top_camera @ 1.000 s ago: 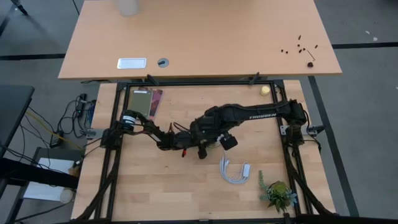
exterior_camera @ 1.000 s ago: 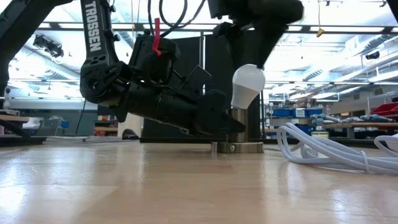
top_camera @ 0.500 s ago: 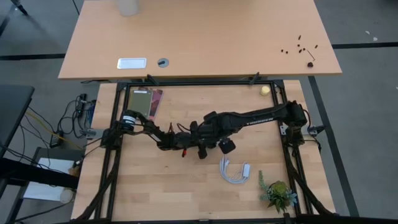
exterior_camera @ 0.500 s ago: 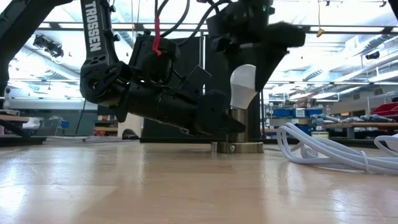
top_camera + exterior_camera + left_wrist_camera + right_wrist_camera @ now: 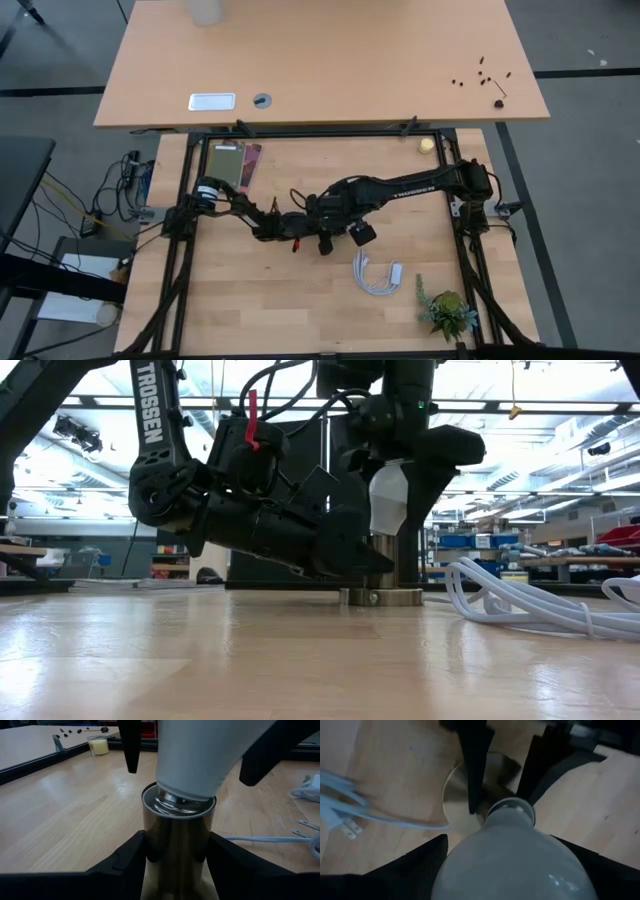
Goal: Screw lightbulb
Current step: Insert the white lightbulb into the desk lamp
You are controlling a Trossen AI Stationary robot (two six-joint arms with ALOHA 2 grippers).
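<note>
Work table [image 5: 230, 300], light wood planks, dark metal frame running along its edges. Lying or standing directly on it:
- round metallic socket base [image 5: 381, 596], sitting flat near the middle, a cylindrical socket rising from it;
- coiled white cable [image 5: 377, 277] with plug, lying just beside the base, toward the near right;
- small green plant [image 5: 447, 312], standing at the near right corner;
- small yellow candle [image 5: 427, 145], sitting at the far right corner;
- flat green and magenta items [image 5: 236, 165], lying at the far left corner.
</note>
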